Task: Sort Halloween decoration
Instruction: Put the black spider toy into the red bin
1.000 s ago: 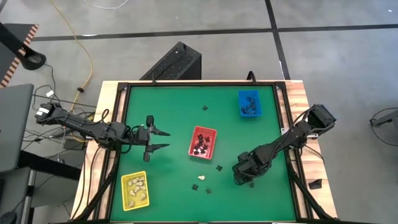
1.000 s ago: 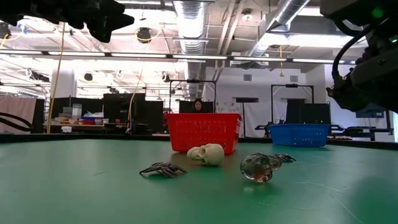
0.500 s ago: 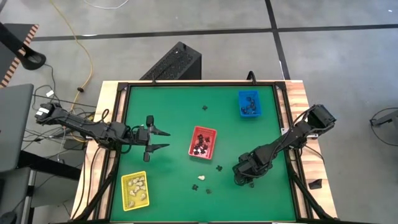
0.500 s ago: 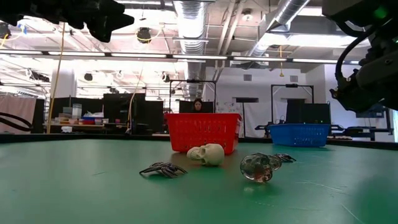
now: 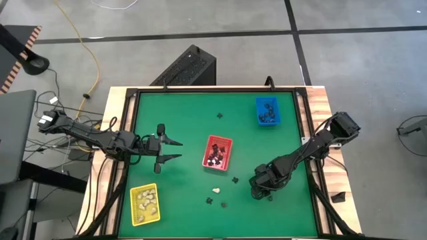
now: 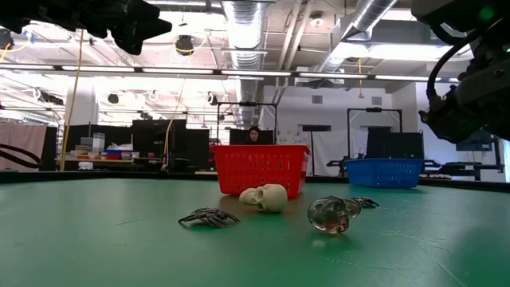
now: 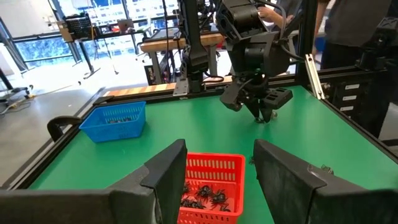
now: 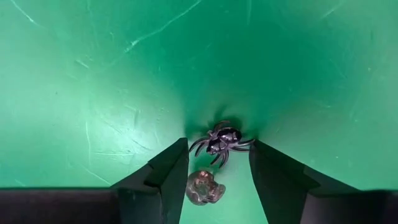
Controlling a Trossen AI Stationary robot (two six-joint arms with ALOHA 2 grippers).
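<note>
Green tabletop [image 5: 193, 120], three trays. Right tool [image 8: 214, 163]: lowered, fingers closed, gripping a black spider [image 8: 219, 140] between their tips, a clear skull [image 8: 204, 187] just beside. Left tool [image 7: 214, 180]: open, empty, waiting left of the red tray [image 7: 208, 168]. Risk: fingers could catch the skull as well, or pinch a leg and flick the spider away. Only the right wrist view shows that pairing; the high view shows only dark specks.

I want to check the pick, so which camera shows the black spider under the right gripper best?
The right wrist view: the black spider is gripped between the right gripper's fingers. In the high view the arm covers it; the low and left wrist views don't show it.
</note>
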